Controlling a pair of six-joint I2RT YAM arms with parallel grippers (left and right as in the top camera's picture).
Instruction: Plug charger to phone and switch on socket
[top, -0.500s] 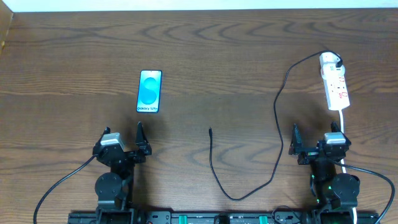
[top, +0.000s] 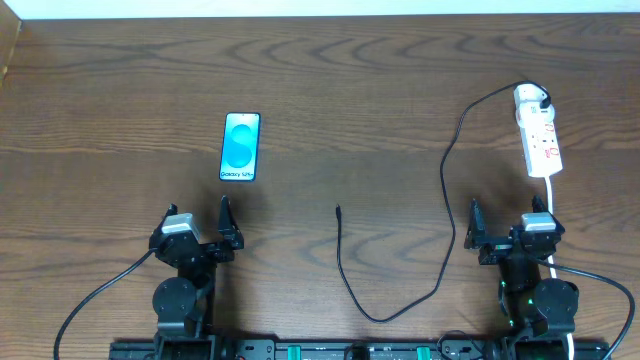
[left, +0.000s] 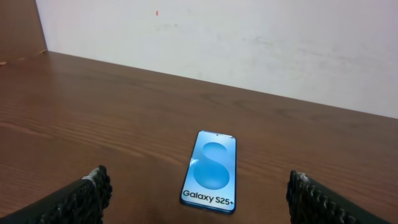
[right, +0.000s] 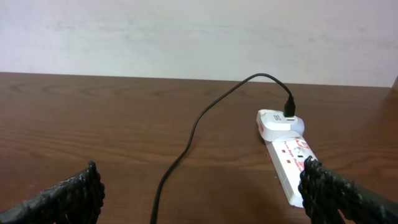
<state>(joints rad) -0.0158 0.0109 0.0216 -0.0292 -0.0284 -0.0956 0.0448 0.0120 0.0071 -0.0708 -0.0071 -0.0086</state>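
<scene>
Evidently unchanged from half a second back: no step begun, plugging and switching both yet to do. At left, black textured-padded left gripper (top: 196, 228), spread wide and empty, near slim glossy rectangular phone with cyan-blue screen (top: 240, 146), flat on grained dark wooden table (top: 350, 80). At centre, long thin limp black charger cable (top: 341, 250), plug tip loose, well apart from phone. At right, right gripper (top: 508, 225) likewise agape and empty, near small white elongated plastic power strip with red marks (top: 540, 140).
</scene>
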